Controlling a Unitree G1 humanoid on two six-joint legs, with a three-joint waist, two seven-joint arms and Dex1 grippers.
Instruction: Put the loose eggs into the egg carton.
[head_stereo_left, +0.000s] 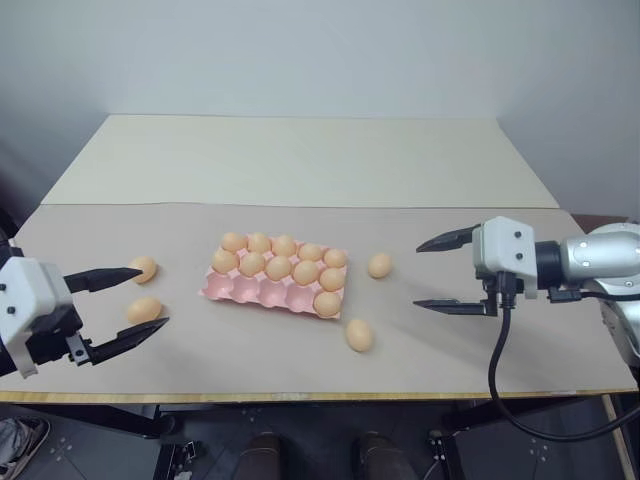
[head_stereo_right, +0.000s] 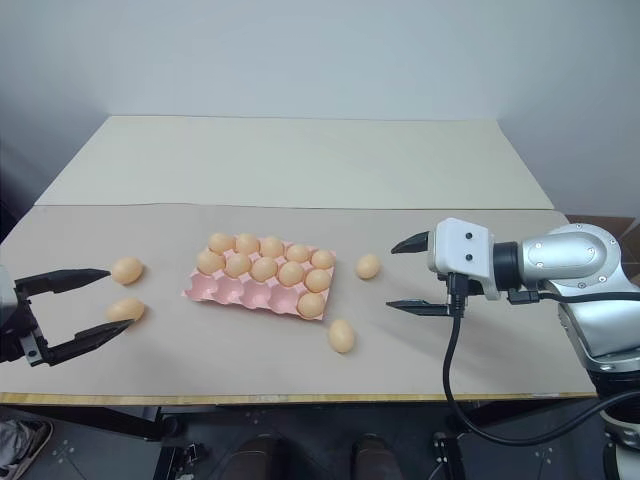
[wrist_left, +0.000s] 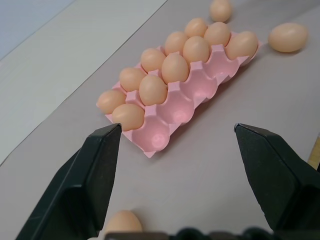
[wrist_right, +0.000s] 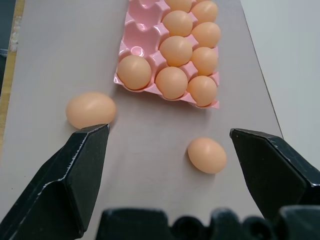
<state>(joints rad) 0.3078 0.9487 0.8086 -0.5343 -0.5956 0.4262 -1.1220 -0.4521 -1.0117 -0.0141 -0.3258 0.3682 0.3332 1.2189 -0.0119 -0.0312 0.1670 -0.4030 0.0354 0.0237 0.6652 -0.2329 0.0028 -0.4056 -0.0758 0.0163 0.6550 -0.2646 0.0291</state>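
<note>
We hold both grippers spread and empty: left gripper (head_stereo_left: 132, 300) nearly straddles the near egg (head_stereo_left: 144, 310) left of the egg carton (head_stereo_left: 276, 276); right gripper (head_stereo_left: 448, 273) faces another egg (head_stereo_left: 379, 265)

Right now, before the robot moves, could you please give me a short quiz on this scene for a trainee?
1. How many eggs lie loose on the table?
2. True or false: the left end effector and the right end effector are both open and empty.
3. Which row of the carton has empty cups? A: the far row. B: the middle row. C: the row nearest the robot.

Key: 1. Four. 2. True. 3. C.
</note>
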